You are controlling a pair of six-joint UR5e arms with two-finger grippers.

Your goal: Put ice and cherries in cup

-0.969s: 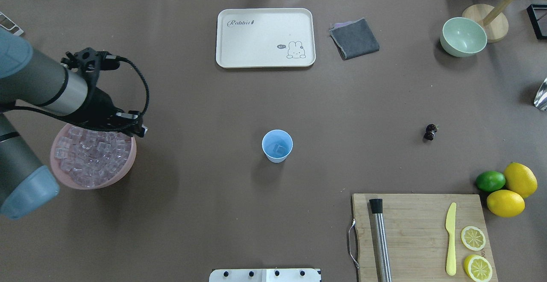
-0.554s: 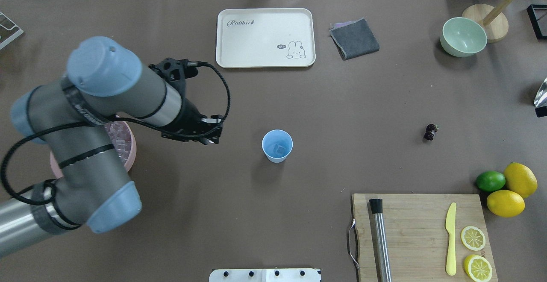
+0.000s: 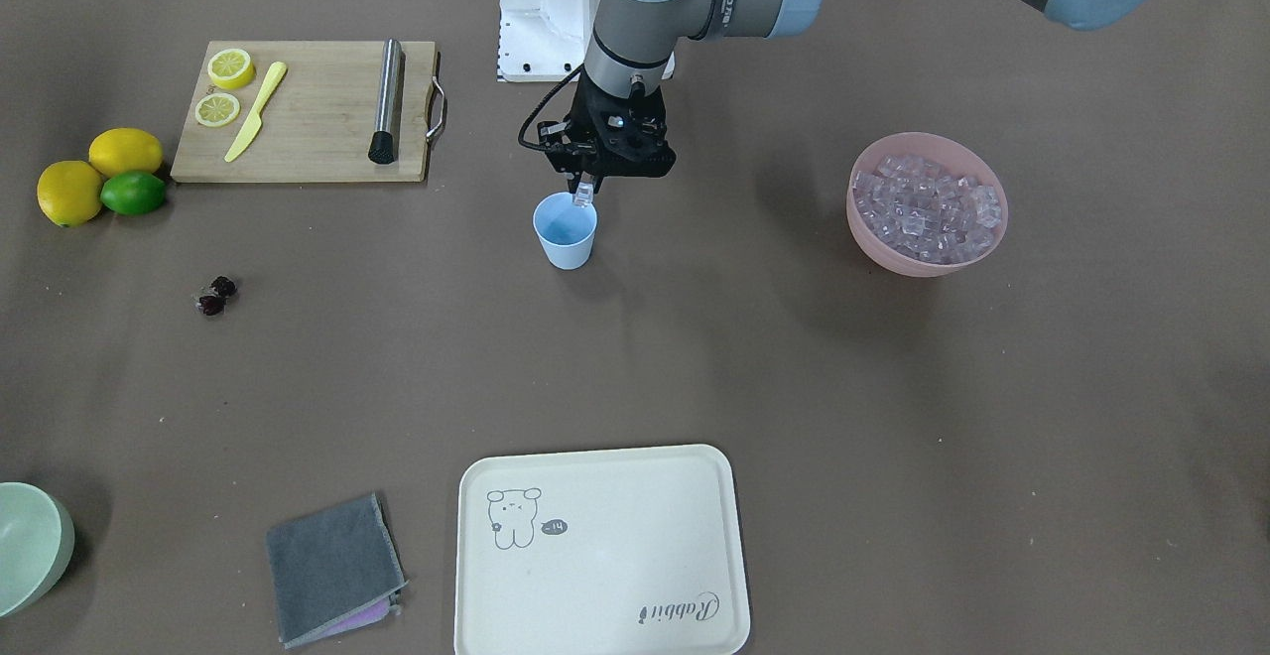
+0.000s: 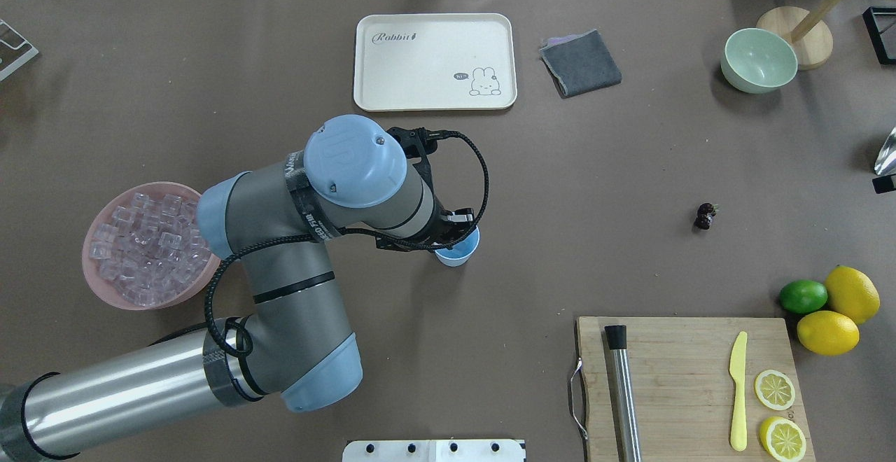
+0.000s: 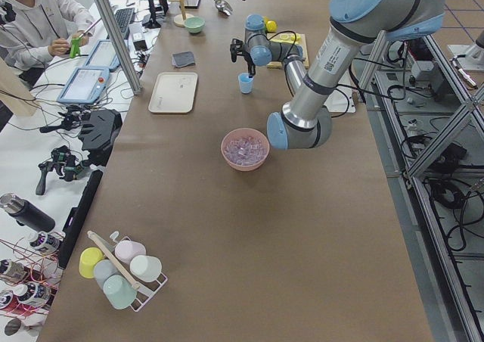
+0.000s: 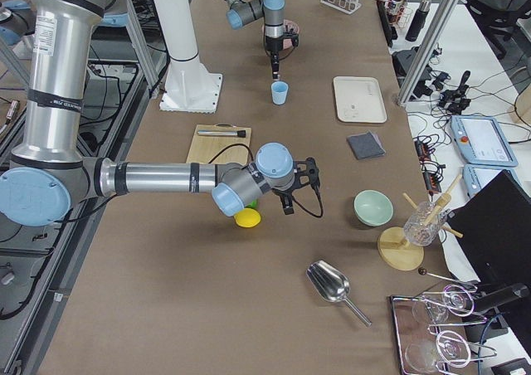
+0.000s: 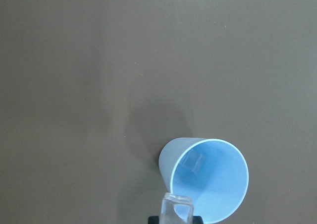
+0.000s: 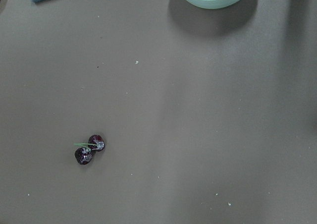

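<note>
The light blue cup (image 3: 566, 233) stands mid-table; it also shows in the overhead view (image 4: 462, 255) and the left wrist view (image 7: 208, 179). One ice cube (image 7: 193, 160) lies inside it. My left gripper (image 3: 585, 191) is shut on another clear ice cube (image 7: 176, 209) and holds it just above the cup's rim. More ice (image 3: 928, 206) fills the pink bowl (image 4: 162, 301). The cherries (image 4: 705, 215) lie on the table to the cup's right and show in the right wrist view (image 8: 89, 149). My right gripper (image 6: 285, 192) hovers near them; it is open.
A wooden cutting board (image 4: 679, 371) with a metal muddler, a yellow knife and lemon slices lies front right. Two lemons (image 4: 840, 311) and a lime sit beside it. A cream tray (image 4: 434, 61), a grey cloth (image 4: 581, 63) and a pale green bowl (image 4: 759, 59) are at the back.
My left arm has swung right from the pink ice bowl to the cup, carrying an ice cube. The cup and cherries have not moved.
</note>
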